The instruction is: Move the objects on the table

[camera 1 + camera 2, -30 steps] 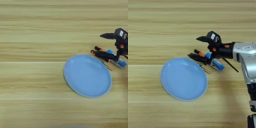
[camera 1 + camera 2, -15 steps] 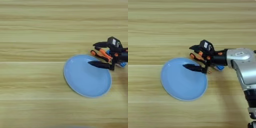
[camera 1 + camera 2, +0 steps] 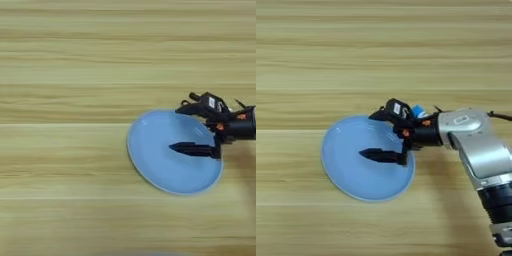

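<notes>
Pale wooden surface [image 3: 316,60] fills both views, its yellowish-brown grain running in horizontal bands from edge to edge. Left of centre in the right eye view, and lower right of centre in the left eye view, lies the light-blue oval plate [image 3: 351,172], flat on the wood. My jaws [image 3: 376,134] sit over the plate's right half and they are spread apart: one black finger [image 3: 381,155] reaches leftward low over the plate's middle, and the other points left at the plate's upper right rim, with a clear gap between the two and nothing visible between them. Just right of the upper finger, behind the black body of my jaws with its orange markings, a small patch of the blue tube [image 3: 418,111] shows at the plate's upper right edge; I cannot tell how it lies, since my own hardware covers most of it. Further right, my silver forearm [image 3: 476,147] runs off toward the lower right corner of the right eye view.
</notes>
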